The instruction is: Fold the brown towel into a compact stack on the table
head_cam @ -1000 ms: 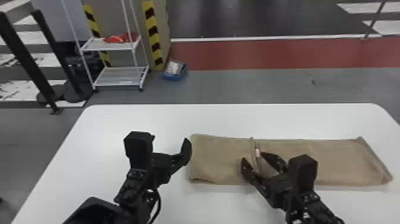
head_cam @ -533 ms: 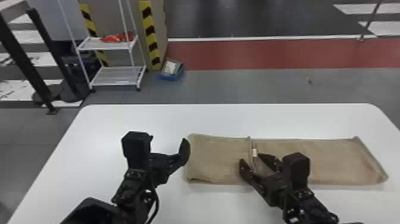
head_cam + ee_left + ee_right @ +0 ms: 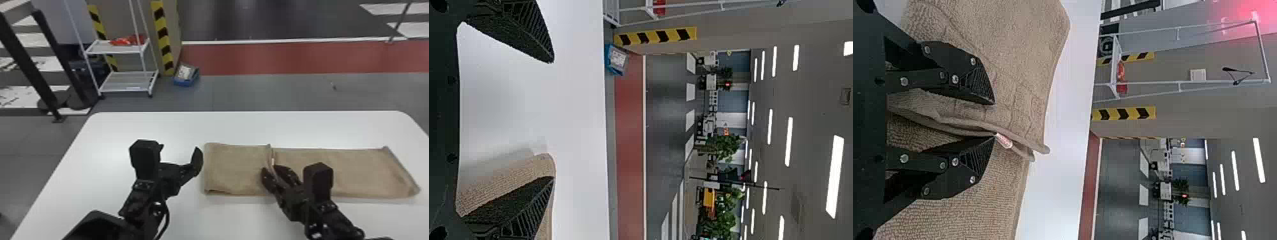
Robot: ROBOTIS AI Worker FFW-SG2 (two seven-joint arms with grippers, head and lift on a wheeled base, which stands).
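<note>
Across the white table (image 3: 105, 191), toward nine o'clock, the left gripper (image 3: 179, 148) is spread, holding nothing; swinging in low, it could rumple the near end. The brown towel (image 3: 236, 169), partly folded, runs from centre to three o'clock. Toward four, the right gripper (image 3: 270, 169) straddles its layered edge, unclenched — a shallow pinch could drop a layer, a deep one drag the bottom.

White table (image 3: 242, 128), flat top, rounded far corners. Brown towel (image 3: 235, 166) lies directly on it, long strip running crosswise, raised edge partway along, toward table's right side.
</note>
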